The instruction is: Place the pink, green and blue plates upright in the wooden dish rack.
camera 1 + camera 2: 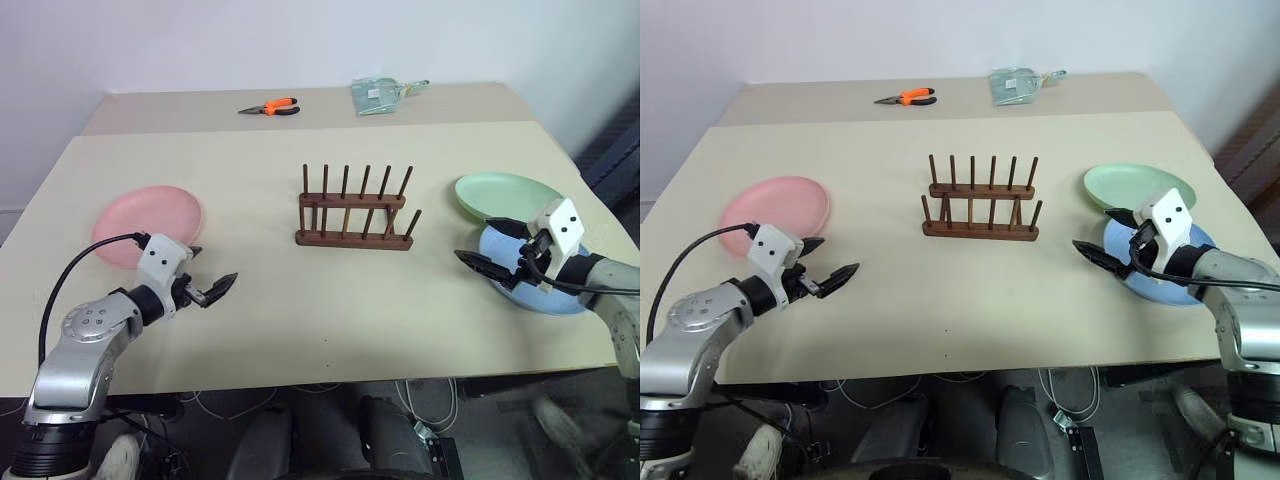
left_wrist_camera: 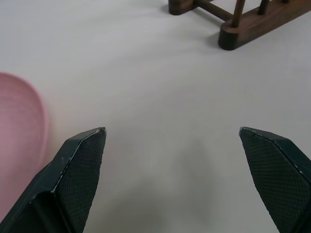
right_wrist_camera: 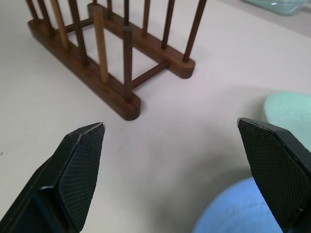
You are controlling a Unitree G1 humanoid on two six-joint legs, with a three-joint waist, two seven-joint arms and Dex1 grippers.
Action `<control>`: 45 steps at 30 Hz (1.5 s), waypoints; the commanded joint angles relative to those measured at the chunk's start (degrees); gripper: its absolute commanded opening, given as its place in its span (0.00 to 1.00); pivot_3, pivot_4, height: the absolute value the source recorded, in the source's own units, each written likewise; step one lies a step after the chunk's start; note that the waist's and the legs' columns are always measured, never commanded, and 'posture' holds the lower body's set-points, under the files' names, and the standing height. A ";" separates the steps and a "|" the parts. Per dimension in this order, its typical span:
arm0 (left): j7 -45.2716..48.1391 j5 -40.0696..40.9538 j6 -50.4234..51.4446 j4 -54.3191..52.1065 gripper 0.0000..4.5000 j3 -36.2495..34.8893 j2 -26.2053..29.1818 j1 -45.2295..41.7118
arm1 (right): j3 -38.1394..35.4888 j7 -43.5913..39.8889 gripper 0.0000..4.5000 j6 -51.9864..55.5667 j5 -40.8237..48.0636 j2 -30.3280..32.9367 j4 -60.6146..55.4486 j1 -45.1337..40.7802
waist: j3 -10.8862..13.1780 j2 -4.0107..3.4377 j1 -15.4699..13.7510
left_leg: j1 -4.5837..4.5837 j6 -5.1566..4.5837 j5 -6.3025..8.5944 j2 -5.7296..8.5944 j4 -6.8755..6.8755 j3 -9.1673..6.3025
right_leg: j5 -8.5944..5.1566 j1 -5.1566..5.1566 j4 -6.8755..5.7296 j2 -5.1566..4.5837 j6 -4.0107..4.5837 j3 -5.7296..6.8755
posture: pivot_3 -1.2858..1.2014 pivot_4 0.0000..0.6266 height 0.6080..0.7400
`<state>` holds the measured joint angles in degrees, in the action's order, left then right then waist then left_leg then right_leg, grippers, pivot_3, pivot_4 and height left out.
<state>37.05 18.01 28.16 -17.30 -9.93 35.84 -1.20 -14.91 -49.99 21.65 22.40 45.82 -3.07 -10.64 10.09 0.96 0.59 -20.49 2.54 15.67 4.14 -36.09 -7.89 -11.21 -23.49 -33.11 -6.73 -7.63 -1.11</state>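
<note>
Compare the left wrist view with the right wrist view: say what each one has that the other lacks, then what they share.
Left wrist view alone: the edge of the pink plate lying flat on the table, beside the open left gripper, which holds nothing.

Right wrist view alone: the blue plate under the open, empty right gripper, and part of the green plate beyond it.

Both: the wooden dish rack with no plate in it, standing on the beige table, and a pair of black fingers spread wide.
</note>
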 commanded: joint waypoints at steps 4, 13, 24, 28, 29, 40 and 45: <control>-0.32 -0.59 -1.55 -0.35 1.00 2.38 -1.37 -1.74 | 1.69 0.31 0.99 -1.62 -1.11 -0.53 0.66 -3.80 | 0.03 0.00 -0.01 | -0.01 0.00 0.00 0.00 0.00 0.00 | 0.00 -0.01 0.00 0.01 0.00 0.01 | 0.52 0.24 1.00; 10.37 -8.12 -10.14 21.48 1.00 17.84 -3.80 -20.69 | 4.41 1.36 0.99 4.13 0.69 -2.32 -10.90 2.23 | 0.05 0.04 -1.42 | -0.04 0.00 0.00 0.07 -0.07 -0.01 | 0.00 0.03 0.00 0.01 0.00 0.04 | 0.52 0.24 1.00; 19.01 -16.95 -28.35 68.08 1.00 25.73 -19.46 -48.97 | 2.70 10.22 0.99 7.47 1.58 -7.69 -26.75 14.52 | 0.12 0.24 -1.38 | -0.10 -0.10 0.05 0.12 -0.07 0.02 | 0.07 -0.02 0.02 -0.04 -0.35 0.07 | 0.52 0.24 1.00; 21.19 -17.19 -30.52 71.64 0.71 24.76 -21.34 -50.64 | 0.46 11.82 1.00 7.44 1.20 -7.61 -28.60 17.90 | 0.12 0.30 -1.38 | -0.05 -0.12 0.06 0.12 -0.10 0.03 | 0.05 0.08 0.04 -0.06 -0.39 0.07 | 0.52 0.24 1.00; 21.88 -17.31 -31.01 71.16 0.60 24.80 -21.28 -50.22 | 0.33 11.77 1.00 7.25 1.13 -7.48 -28.53 18.19 | 0.14 0.33 -1.38 | -0.06 -0.12 0.07 0.12 -0.11 0.03 | 0.05 0.09 0.04 -0.06 -0.39 0.07 | 0.52 0.24 1.00; 32.27 -15.49 -24.93 38.14 0.18 28.87 -14.98 -34.49 | -4.32 5.44 1.00 6.78 1.49 -1.24 -25.18 21.36 | 0.14 0.32 -1.33 | -0.02 -0.16 0.09 0.07 -0.05 0.02 | 0.03 0.08 0.02 -0.05 -0.38 0.03 | 0.52 0.24 1.00; 29.21 -16.79 -21.20 32.30 0.71 28.19 -12.80 -30.80 | -5.34 3.83 1.00 6.14 -0.12 0.30 -22.16 22.58 | 0.14 0.32 -1.36 | -0.02 -0.16 0.09 0.06 -0.10 0.00 | -0.07 0.13 0.02 -0.05 -0.21 0.04 | 0.52 0.24 1.00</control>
<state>67.39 1.85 6.27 16.76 18.57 22.25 -32.11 -18.60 -45.61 28.98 22.62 45.28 -25.03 11.73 10.23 1.28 -0.77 -20.50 2.38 15.76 4.20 -36.20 -7.88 -11.28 -23.36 -33.10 -6.78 -7.83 -1.07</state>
